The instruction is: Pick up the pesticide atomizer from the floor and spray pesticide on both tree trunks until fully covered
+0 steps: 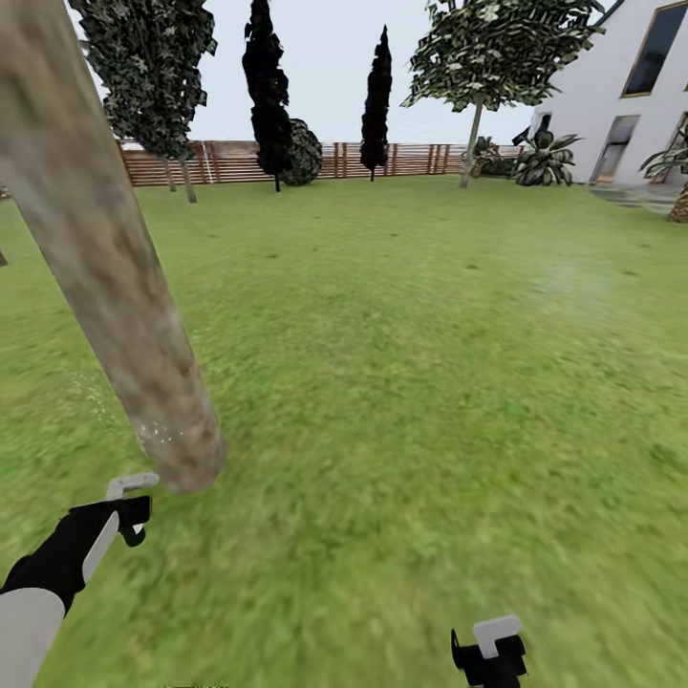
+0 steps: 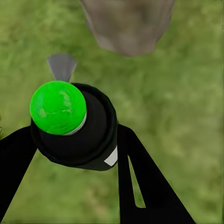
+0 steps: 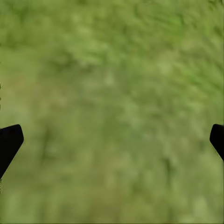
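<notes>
The pesticide atomizer (image 2: 74, 126), a squat black cylinder capped by a glossy green dome and fitted with a flat grey nozzle, sits clamped between the black fingers (image 2: 144, 182) of the left gripper (image 2: 77, 154), as the left wrist view shows from close above. In the head view the same atomizer (image 1: 132, 485) can hardly be made out at the tip of the left gripper (image 1: 124, 521), low at the left, just beside the foot of a tree trunk (image 1: 105, 258).

That trunk is a thick, smooth, branchless column of mottled grey-beige bark, leaning across the head view; fine whitish specks of pesticide (image 1: 158, 432) dot its lowest part and the grass beside it. The left wrist view catches only the trunk's blurred rounded base (image 2: 128, 25), ahead of the nozzle.

The right gripper (image 1: 489, 650) hangs low over the floor (image 1: 401, 382), a blurry green lawn; in the right wrist view its two black fingertips (image 3: 9, 140) stand spread at opposite edges, nothing between them but grass.

Farther off, the head view takes in a brown fence (image 1: 420, 159) of horizontal wooden slats, black cypress-like trees (image 1: 268, 96), a leafy tree on a thin pale stem (image 1: 492, 57), and a white house (image 1: 621, 96) with dark windows at the right.
</notes>
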